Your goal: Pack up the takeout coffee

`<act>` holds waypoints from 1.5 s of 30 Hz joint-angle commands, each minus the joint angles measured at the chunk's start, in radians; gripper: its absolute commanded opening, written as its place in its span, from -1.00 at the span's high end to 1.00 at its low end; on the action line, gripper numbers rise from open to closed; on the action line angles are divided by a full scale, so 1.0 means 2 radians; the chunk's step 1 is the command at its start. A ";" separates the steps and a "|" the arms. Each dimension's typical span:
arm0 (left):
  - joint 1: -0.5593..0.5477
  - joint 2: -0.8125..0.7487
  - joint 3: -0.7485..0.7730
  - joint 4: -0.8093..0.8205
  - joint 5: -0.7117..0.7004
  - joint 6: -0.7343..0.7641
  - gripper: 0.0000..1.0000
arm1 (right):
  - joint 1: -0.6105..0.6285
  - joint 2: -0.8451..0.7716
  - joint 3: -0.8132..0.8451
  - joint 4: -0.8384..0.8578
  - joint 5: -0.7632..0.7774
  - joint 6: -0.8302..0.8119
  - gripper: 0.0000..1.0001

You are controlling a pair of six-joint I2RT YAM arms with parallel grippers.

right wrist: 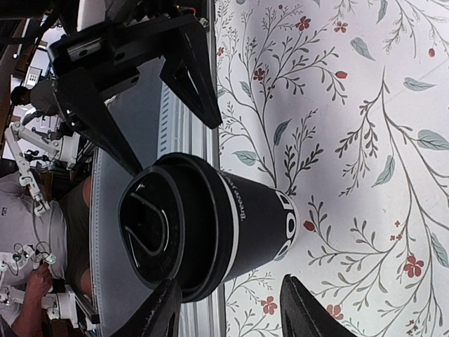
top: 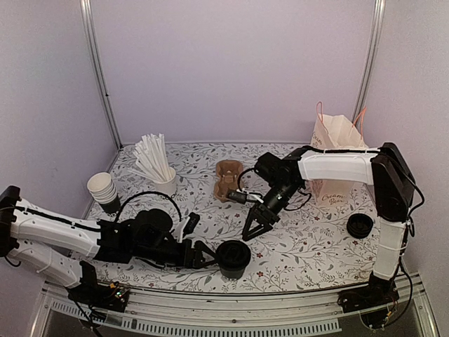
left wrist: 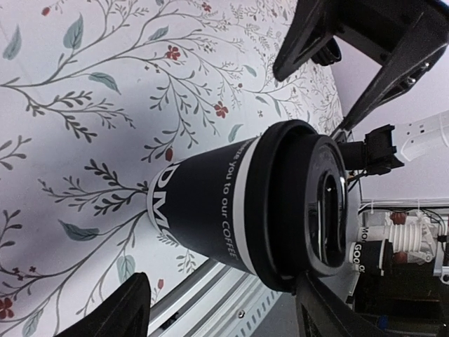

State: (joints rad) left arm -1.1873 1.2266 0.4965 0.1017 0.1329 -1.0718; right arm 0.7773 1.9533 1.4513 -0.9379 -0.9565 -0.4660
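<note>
The takeout coffee [top: 233, 256], a black paper cup with a black lid, stands upright near the table's front edge. My left gripper [top: 203, 254] is open just left of it; in the left wrist view the cup [left wrist: 231, 210] stands just ahead of the spread fingers [left wrist: 105, 316], not clasped. My right gripper [top: 258, 226] is open, hovering just behind and to the right of the cup. In the right wrist view the cup [right wrist: 210, 225] lies just beyond the open fingertips [right wrist: 309, 309]. Neither gripper holds anything.
A brown cardboard cup carrier [top: 228, 179] lies at mid-table. A paper bag [top: 338, 158] stands at the back right. A low stack of loose lids [top: 360, 225] sits at the right, lidless cups [top: 104, 189] at the left and a straw holder [top: 161, 168] behind them.
</note>
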 commanded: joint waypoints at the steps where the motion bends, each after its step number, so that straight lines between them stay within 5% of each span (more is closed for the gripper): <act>1: -0.007 0.028 0.001 0.080 0.033 -0.018 -0.46 | -0.003 0.019 0.022 -0.008 -0.026 -0.004 -0.01; 23: 0.101 0.085 0.067 0.025 0.089 0.107 -0.41 | -0.003 -0.049 -0.057 0.006 -0.012 -0.001 -0.07; 34: 0.057 -0.011 0.000 0.037 0.057 0.001 -0.42 | -0.015 -0.055 -0.063 0.004 -0.019 0.003 -0.07; 45: 0.034 0.070 0.005 0.142 0.099 -0.041 -0.32 | -0.030 -0.039 -0.061 0.015 -0.010 0.018 0.06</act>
State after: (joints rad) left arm -1.1027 1.3266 0.4801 0.3027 0.3061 -1.1305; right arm 0.7204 1.8858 1.3327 -0.9272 -0.9829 -0.4412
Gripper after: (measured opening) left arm 0.666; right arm 0.478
